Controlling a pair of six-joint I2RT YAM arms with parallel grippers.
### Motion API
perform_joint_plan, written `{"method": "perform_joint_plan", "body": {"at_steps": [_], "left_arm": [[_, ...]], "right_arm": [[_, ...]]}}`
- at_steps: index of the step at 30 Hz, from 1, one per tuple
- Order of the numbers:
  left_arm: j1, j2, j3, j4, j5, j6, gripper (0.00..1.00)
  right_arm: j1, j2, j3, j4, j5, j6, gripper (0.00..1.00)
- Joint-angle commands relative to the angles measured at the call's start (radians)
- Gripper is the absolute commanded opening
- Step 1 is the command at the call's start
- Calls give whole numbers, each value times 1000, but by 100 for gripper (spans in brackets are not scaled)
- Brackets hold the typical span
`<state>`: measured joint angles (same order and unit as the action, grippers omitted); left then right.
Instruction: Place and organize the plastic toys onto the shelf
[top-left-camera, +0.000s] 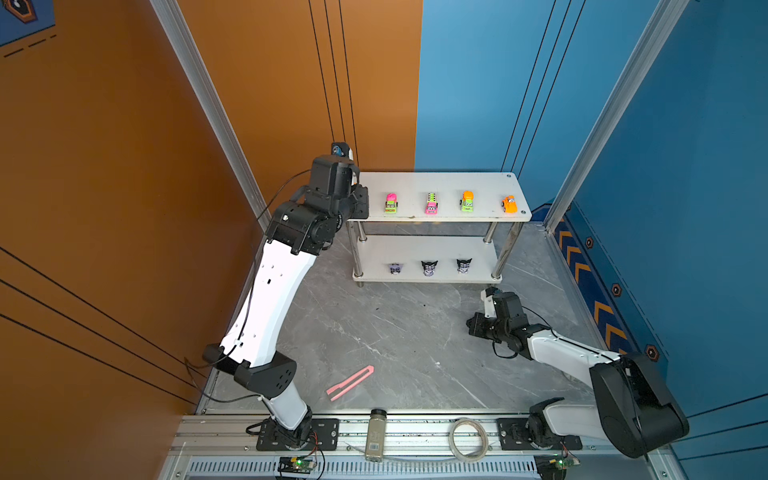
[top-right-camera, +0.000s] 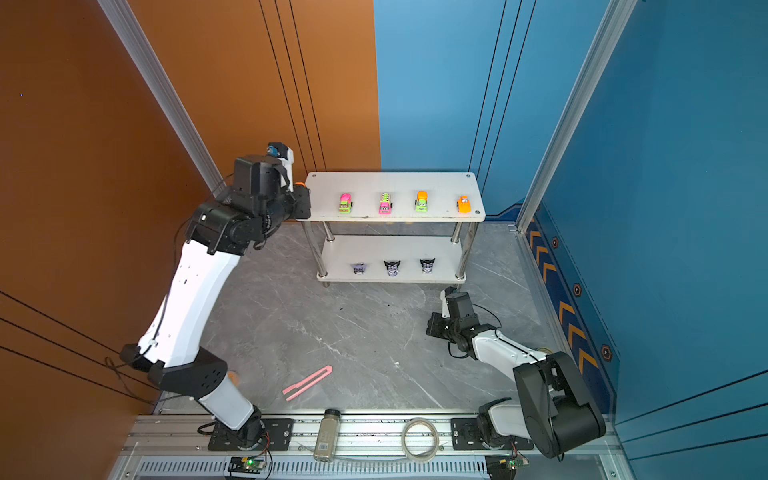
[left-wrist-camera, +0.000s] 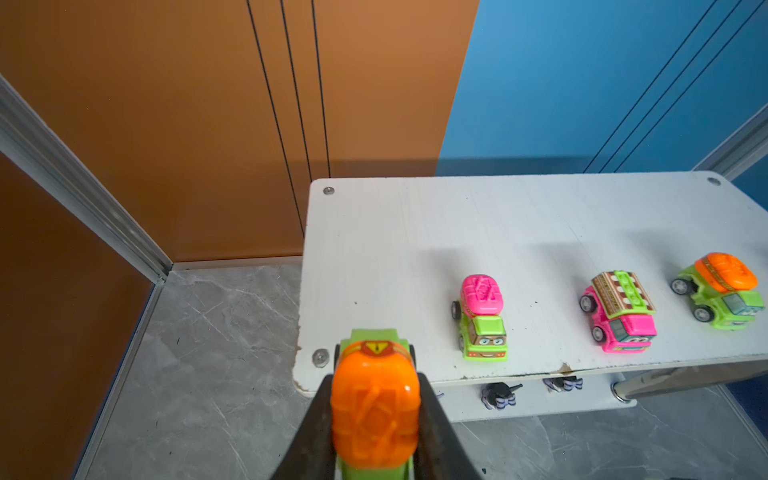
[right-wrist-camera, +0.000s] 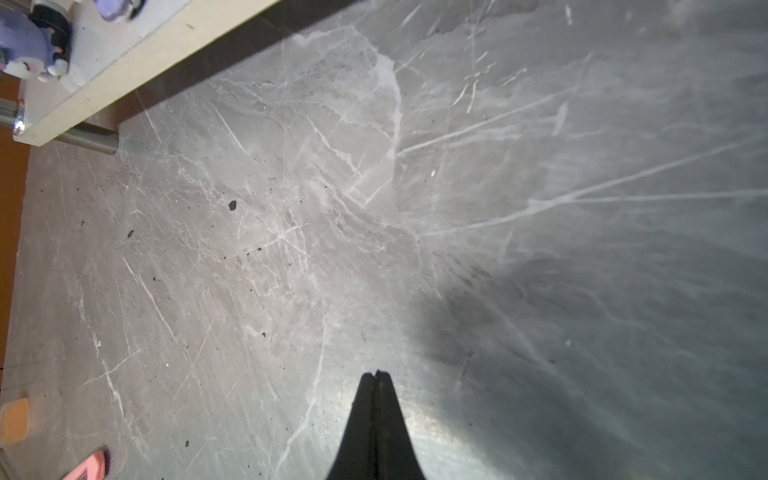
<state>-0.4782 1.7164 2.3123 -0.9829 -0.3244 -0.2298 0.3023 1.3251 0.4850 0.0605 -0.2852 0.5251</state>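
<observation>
Pinched between the black fingers (left-wrist-camera: 436, 424) of the left gripper (left-wrist-camera: 376, 380), part-open around its body: neon green plastic toy car with orange domed roof (left-wrist-camera: 375, 415), poised at the end corner of the white two-tier chrome-legged shelf (left-wrist-camera: 395, 232), apparently not yet set down. Beyond the fingertips, lined up on the top tier: four more neon cars (left-wrist-camera: 482, 318). Beneath, on the lower tier: three purple-black figurines (top-left-camera: 429, 268). Likely one placement left. Shut tight and empty over grey marble tabletop (right-wrist-camera: 498, 166): right gripper (right-wrist-camera: 376, 374).
</observation>
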Motion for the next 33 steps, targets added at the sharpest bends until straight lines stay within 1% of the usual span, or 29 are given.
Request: {"method": "perform_joint_plan", "body": {"at_steps": [1,4,10,20,28,33], "left_arm": [[-5,65,65,-140,40,25,18],[-7,90,75,-149,62,17,18],[-3,133,86,-152,60,25,18],[32,187,164,-157,60,29,18],[76,227,185,-156,83,27,18],[87,245,185,-156,95,26,19]], "right_arm": [[3,-20,-8,-26,0,12,0],[3,-18,-9,-25,-1,12,0],[5,-8,-6,-21,-3,13,0],[5,13,-4,-15,-6,15,0],[5,26,-2,-14,-6,14,0],[5,30,-1,-14,-5,13,0]]}}
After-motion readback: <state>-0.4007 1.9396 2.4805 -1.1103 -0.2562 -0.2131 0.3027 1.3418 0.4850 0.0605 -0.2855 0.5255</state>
